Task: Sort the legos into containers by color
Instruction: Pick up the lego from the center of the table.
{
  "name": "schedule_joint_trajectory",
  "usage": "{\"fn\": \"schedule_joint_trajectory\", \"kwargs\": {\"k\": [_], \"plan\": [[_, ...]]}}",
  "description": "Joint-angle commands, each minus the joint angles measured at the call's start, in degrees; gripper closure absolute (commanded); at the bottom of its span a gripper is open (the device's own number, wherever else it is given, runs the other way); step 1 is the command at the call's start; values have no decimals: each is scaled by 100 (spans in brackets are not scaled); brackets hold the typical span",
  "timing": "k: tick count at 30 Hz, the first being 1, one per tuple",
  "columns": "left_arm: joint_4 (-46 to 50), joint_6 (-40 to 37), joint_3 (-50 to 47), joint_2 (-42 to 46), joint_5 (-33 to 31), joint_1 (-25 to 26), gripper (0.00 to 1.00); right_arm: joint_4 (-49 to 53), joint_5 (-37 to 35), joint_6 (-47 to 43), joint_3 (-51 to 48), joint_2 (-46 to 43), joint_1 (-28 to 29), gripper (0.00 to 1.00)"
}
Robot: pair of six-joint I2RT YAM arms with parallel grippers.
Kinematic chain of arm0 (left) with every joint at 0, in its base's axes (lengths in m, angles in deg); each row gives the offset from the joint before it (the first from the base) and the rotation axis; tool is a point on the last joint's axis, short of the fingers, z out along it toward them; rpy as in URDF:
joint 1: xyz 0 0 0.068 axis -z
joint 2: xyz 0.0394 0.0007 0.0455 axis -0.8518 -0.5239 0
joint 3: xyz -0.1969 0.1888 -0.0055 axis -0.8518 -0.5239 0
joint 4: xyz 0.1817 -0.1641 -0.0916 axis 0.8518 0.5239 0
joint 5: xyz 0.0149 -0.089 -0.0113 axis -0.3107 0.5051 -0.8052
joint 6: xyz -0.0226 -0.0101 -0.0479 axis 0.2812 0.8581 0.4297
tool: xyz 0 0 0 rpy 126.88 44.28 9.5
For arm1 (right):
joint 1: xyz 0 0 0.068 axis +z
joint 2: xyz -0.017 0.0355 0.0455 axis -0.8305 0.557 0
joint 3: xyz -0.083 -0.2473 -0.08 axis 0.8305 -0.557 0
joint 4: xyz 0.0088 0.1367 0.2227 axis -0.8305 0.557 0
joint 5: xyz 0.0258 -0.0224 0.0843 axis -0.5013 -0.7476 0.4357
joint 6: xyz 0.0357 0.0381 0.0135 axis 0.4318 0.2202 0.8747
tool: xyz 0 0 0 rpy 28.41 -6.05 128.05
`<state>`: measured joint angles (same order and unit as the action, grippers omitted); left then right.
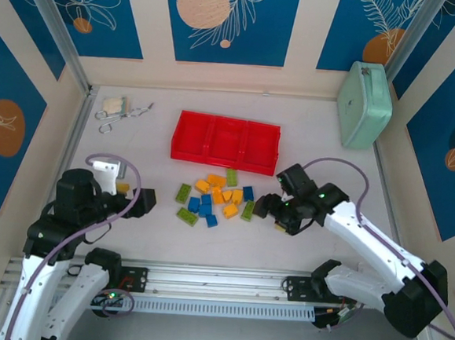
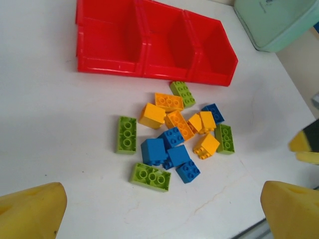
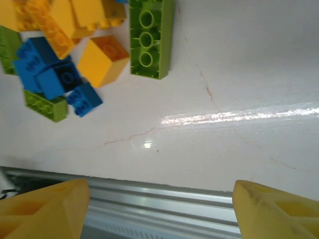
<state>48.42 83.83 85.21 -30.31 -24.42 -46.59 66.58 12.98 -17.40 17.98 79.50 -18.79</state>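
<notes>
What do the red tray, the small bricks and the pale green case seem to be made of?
The red tray looks like moulded plastic: glossy, with soft highlights on thin walls. The bricks look like hard plastic: smooth, with crisp moulded studs. The pale green case is probably plastic, rather matte with rounded corners; painted metal cannot be ruled out.

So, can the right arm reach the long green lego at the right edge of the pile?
Probably yes. The right gripper is open close to the green lego, with only bare table between them, and nothing lies on top of it.
</notes>
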Motion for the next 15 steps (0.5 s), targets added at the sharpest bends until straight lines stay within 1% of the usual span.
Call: {"fn": "schedule_joint_trajectory", "kwargs": {"k": [1,6,10,15], "plan": [[-193,-99,-98,-231,370,31,0,-455,-465,520,-123,221,218,25],[-166,-105,-89,-438,414,23,0,-578,-721,460,64,986,410,26],[-175,-112,-98,-382,421,23,1,-703,-637,338,355,1721,429,25],[-219,-104,-133,-379,468,36,1,-670,-648,108,884,2411,414,25]]}}
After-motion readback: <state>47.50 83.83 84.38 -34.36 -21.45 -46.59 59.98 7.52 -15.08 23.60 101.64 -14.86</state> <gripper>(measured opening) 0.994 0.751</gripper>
